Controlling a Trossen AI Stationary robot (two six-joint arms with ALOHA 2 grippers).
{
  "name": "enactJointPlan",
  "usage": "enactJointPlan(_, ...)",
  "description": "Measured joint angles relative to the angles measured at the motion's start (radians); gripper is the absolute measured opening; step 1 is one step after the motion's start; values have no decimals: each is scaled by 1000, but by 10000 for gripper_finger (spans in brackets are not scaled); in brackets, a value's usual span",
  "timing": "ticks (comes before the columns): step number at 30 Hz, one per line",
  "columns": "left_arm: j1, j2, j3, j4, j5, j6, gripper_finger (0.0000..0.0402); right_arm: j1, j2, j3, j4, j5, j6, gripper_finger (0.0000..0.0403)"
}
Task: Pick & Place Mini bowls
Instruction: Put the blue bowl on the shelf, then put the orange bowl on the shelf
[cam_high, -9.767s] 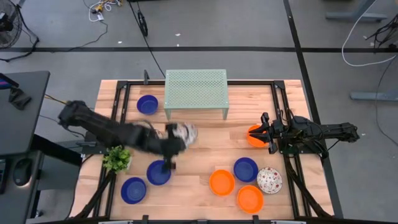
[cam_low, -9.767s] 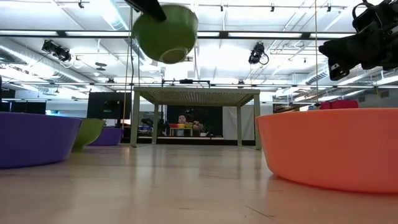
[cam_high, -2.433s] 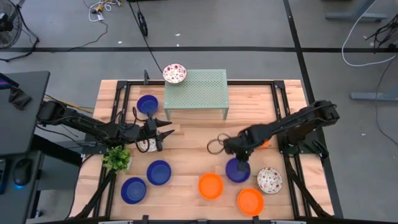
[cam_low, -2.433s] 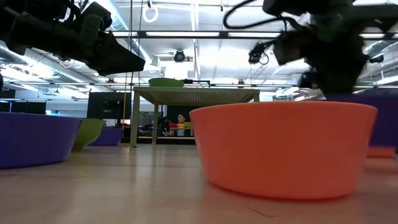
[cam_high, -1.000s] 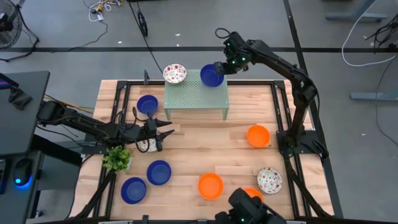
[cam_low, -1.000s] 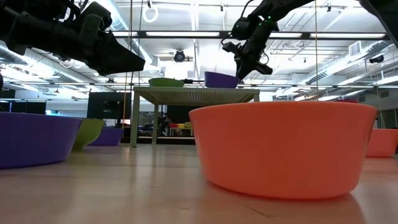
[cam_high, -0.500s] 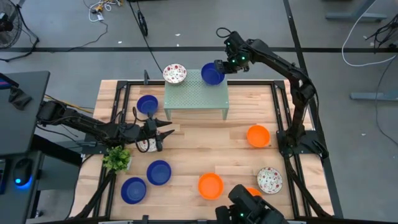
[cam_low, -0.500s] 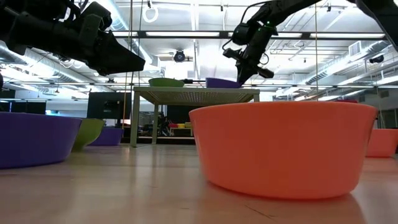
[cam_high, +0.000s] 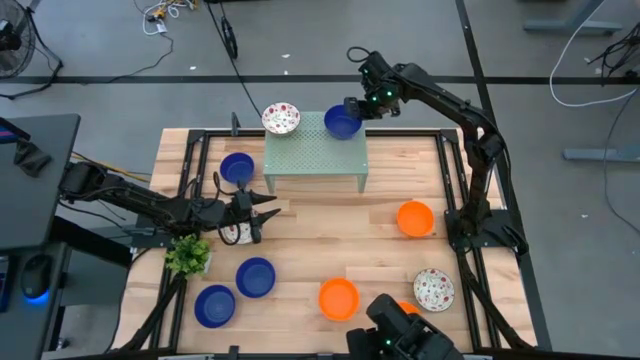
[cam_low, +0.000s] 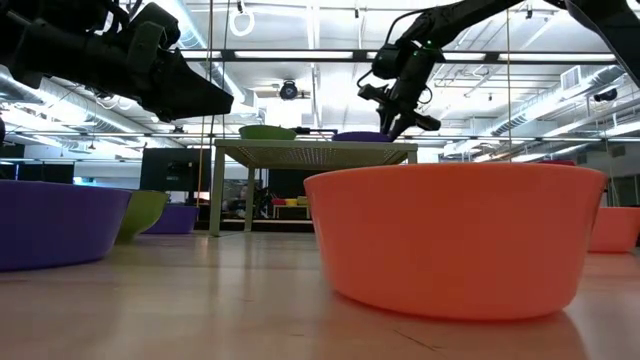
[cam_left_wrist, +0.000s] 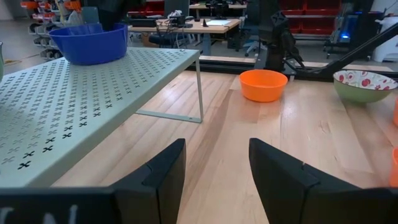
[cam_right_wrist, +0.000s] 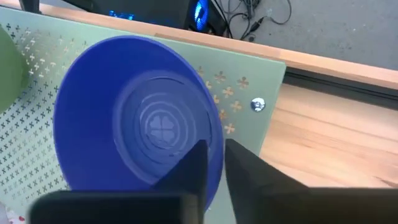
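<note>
A blue mini bowl (cam_high: 342, 123) (cam_right_wrist: 137, 143) sits upright on the far right corner of the pale green mesh stand (cam_high: 315, 150). My right gripper (cam_high: 356, 108) (cam_right_wrist: 216, 149) is at the bowl's right rim, slightly open. A white red-speckled mini bowl (cam_high: 281, 118) rests on the stand's far left corner. My left gripper (cam_high: 262, 212) (cam_left_wrist: 214, 174) hangs open above the table in front of the stand's left end, holding nothing. My right gripper has one finger (cam_right_wrist: 196, 165) inside the blue bowl and the other outside, with the right rim (cam_right_wrist: 216, 163) in the narrow gap between them. The fingers slant down from the far right. Whether they touch the rim I cannot tell. The bowl's base is on the stand.
On the table lie blue bowls (cam_high: 237, 167) (cam_high: 256, 276) (cam_high: 215, 305), orange bowls (cam_high: 339, 298) (cam_high: 415, 217), another speckled bowl (cam_high: 434, 288) and a small plant (cam_high: 188, 256). A black camera unit (cam_high: 400, 335) stands at the near edge. Bare wood lies under and in front of the stand.
My right gripper has lowered the blue bowl the last bit onto the stand's far right corner. In the low view the bowl has sunk from raised and tilted to lying flat on the mesh.
</note>
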Motion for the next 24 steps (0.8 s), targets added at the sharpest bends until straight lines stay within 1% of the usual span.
enactJointPlan(7, 0, 0, 0, 0, 0, 0, 181, 0, -7, -1, 32, -7, -12, 152)
enactJointPlan(11, 0, 0, 0, 0, 1, 0, 181, 0, -31, -1, 90, -47, -11, 181)
enactJointPlan(14, 0, 0, 0, 0, 1, 0, 181, 0, -40, -1, 114, -55, -9, 189)
enactJointPlan(18, 0, 0, 0, 0, 1, -1, 181, -1, -41, -1, 120, -56, -19, 186)
enactJointPlan(22, 0, 0, 0, 0, 22, -1, 181, -1, -55, -1, 103, -54, -102, 177)
enactJointPlan(24, 0, 0, 0, -1, 34, -1, 181, 15, -86, -1, 70, -23, -163, 171)
